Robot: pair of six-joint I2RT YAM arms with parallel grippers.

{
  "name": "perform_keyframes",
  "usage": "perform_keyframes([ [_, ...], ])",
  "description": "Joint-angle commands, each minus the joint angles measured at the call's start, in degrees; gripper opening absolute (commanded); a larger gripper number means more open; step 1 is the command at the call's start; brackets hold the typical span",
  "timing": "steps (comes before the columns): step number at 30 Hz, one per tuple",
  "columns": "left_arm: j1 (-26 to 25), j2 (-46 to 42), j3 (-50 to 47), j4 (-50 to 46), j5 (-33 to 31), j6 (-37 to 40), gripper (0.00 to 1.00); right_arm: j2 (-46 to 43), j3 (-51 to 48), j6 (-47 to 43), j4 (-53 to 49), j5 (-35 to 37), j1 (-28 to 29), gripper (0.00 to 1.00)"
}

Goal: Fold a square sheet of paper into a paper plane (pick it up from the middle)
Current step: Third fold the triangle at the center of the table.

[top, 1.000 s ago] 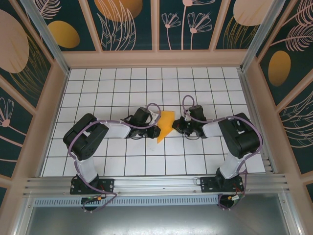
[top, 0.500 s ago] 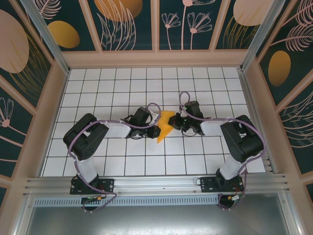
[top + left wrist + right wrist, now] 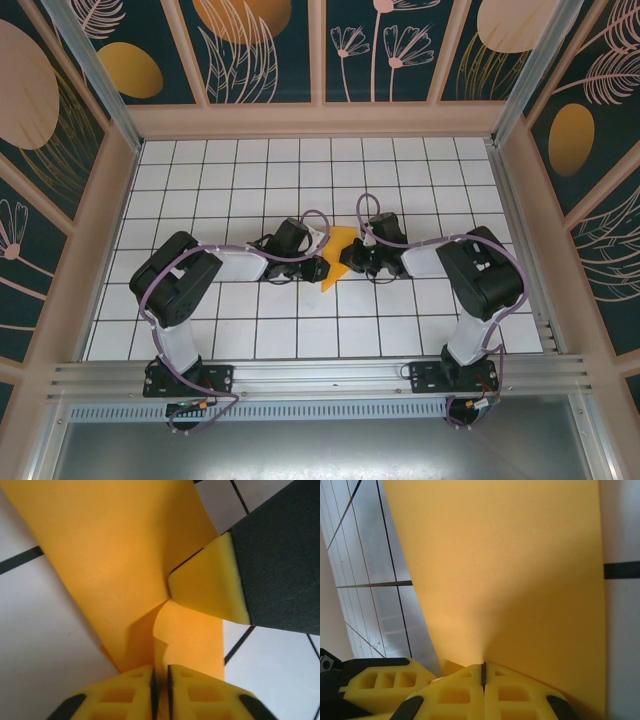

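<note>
I see my right gripper [image 3: 483, 669] clamped on the orange paper [image 3: 495, 570]; left gripper [image 3: 160, 674] barely parted around it, grip I cannot tell.

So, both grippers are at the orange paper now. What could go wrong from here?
1. The left gripper has its jaws slightly apart around the folded paper, so the sheet may slip and the crease may spring open.
2. The right gripper is shut on the same paper close by; a pull from either arm could tear or crumple it.
3. Its pad sits close to the left gripper; they might bump.
</note>
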Motion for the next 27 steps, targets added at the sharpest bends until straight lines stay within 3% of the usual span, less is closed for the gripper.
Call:
perform_keyframes([
  [1, -0.3, 1.0, 0.3, -6.1, -3.6, -0.2, 0.28, 2.5, -1.0, -1.0, -2.3, 4.5, 0.8, 0.0],
  [8, -0.3, -8.6, 0.9, -10.8, -16.6, -6.2, 0.48, 1.9, -0.9, -1.7, -3.4, 5.2, 0.8, 0.0],
  [11, -0.3, -11.2, 0.6, -10.6, -16.4, -9.9, 0.5, 1.9, -0.8, -1.7, -3.4, 5.2, 0.8, 0.0],
  [13, -0.3, -12.5, 0.2, -9.0, -12.8, -11.3, 0.44, 2.0, -0.6, -1.9, -3.8, 5.3, 0.8, 0.0],
  [19, -0.3, -9.6, -1.9, 7.2, 8.8, -20.3, 0.2, 2.3, -0.2, -2.1, -4.4, 5.6, 0.8, 0.0],
  [22, -0.4, -5.7, -1.5, 10.3, 13.0, -22.2, 0.17, 2.5, -0.3, -2.0, -4.3, 5.5, 0.8, 0.0],
  [27, -0.4, -0.3, -0.1, 5.8, 14.7, -20.5, 0.17, 2.4, -0.2, -2.1, -4.9, 5.9, 0.8, 0.0],
])
